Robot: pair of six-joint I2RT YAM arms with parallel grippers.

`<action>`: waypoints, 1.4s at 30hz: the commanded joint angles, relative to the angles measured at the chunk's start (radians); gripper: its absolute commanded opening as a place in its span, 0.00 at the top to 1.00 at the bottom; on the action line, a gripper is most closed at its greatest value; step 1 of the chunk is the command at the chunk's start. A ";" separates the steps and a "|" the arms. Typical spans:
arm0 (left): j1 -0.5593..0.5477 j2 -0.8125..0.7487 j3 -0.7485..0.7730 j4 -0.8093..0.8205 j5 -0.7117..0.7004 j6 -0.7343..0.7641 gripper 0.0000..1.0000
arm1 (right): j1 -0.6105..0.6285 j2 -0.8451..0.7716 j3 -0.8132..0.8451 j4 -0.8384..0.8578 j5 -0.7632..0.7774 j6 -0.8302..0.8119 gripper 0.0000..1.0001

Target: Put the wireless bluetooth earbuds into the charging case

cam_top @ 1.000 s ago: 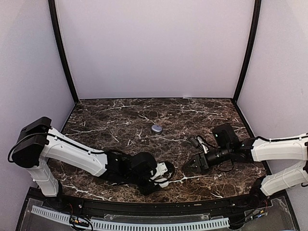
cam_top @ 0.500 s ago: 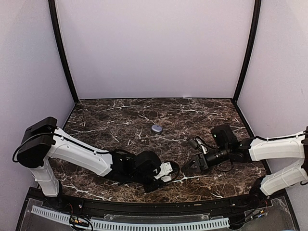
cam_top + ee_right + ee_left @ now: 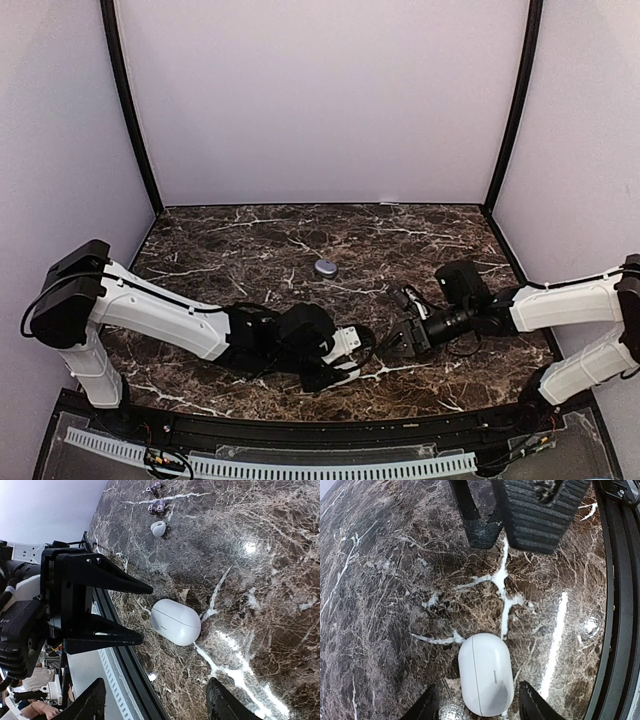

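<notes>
At the table's (image 3: 420,225) near edge we see the left tool (image 3: 147,614) open, its jaws either side of a white charging case (image 3: 485,680) without touching it. The case's long axis runs roughly from one tool toward the other. Farther back, mid-table, another charging case (image 3: 325,267) lies well apart — long axis roughly left to right. Three earbuds lie in a row. The right tool (image 3: 159,702) is open too — holding nothing.

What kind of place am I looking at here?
Probably a robot test booth: plain pale lilac walls on black frame posts enclose a dark brown marble-patterned tabletop, with two white-and-black robot arms bolted at its near edge.
</notes>
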 commanded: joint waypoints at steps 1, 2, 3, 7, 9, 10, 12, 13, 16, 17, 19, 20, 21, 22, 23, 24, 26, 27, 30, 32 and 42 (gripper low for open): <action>0.015 0.004 0.024 -0.051 0.055 -0.042 0.44 | -0.028 -0.025 0.019 0.004 -0.018 -0.009 0.34; 0.025 0.005 0.027 -0.049 0.070 -0.053 0.42 | -0.036 -0.028 0.018 -0.001 -0.023 -0.012 0.34; 0.031 0.007 0.029 -0.048 0.112 -0.058 0.40 | -0.044 -0.030 0.016 -0.004 -0.029 -0.014 0.34; 0.065 0.036 0.058 -0.080 0.211 -0.058 0.38 | -0.068 -0.041 0.009 -0.020 -0.033 -0.024 0.34; 0.067 0.060 0.074 -0.106 0.211 -0.051 0.40 | -0.077 -0.048 0.005 -0.025 -0.037 -0.024 0.34; 0.068 0.068 0.078 -0.110 0.206 -0.049 0.40 | -0.081 -0.048 0.002 -0.025 -0.040 -0.026 0.34; 0.068 0.098 0.088 -0.121 0.188 -0.049 0.41 | -0.093 -0.047 -0.005 -0.025 -0.044 -0.026 0.34; 0.068 0.118 0.092 -0.127 0.184 -0.052 0.42 | -0.096 -0.047 -0.006 -0.025 -0.047 -0.028 0.34; 0.069 0.150 0.104 -0.133 0.187 -0.057 0.45 | -0.109 -0.046 -0.006 -0.029 -0.062 -0.030 0.34; 0.070 0.155 0.106 -0.132 0.189 -0.059 0.45 | -0.111 -0.046 -0.005 -0.032 -0.064 -0.035 0.33; 0.070 0.169 0.107 -0.136 0.190 -0.055 0.48 | -0.114 -0.046 -0.003 -0.034 -0.064 -0.039 0.33; 0.070 0.175 0.108 -0.139 0.186 -0.054 0.52 | -0.114 -0.044 -0.006 -0.033 -0.065 -0.039 0.33; 0.071 0.175 0.108 -0.144 0.179 -0.052 0.54 | -0.115 -0.042 -0.007 -0.028 -0.068 -0.038 0.33; 0.070 0.171 0.109 -0.144 0.168 -0.051 0.58 | -0.115 -0.037 -0.011 -0.019 -0.075 -0.034 0.33; 0.070 0.167 0.106 -0.143 0.157 -0.046 0.63 | -0.115 -0.032 -0.018 -0.007 -0.083 -0.029 0.33; 0.069 0.150 0.104 -0.142 0.150 -0.045 0.65 | -0.115 -0.028 -0.024 0.008 -0.090 -0.022 0.33; 0.069 0.113 0.100 -0.139 0.129 -0.040 0.68 | -0.114 -0.020 -0.032 0.028 -0.101 -0.014 0.33; 0.069 0.101 0.101 -0.140 0.104 -0.036 0.70 | -0.114 -0.020 -0.035 0.036 -0.109 -0.011 0.33; 0.065 0.036 0.114 -0.141 0.054 -0.015 0.72 | -0.114 -0.022 -0.034 0.060 -0.128 0.008 0.33; 0.048 0.003 0.134 -0.145 0.009 0.004 0.73 | -0.114 -0.021 -0.027 0.074 -0.144 0.021 0.33; -0.017 -0.077 0.235 -0.145 -0.136 0.044 0.73 | -0.089 -0.083 -0.029 0.214 -0.183 0.129 0.37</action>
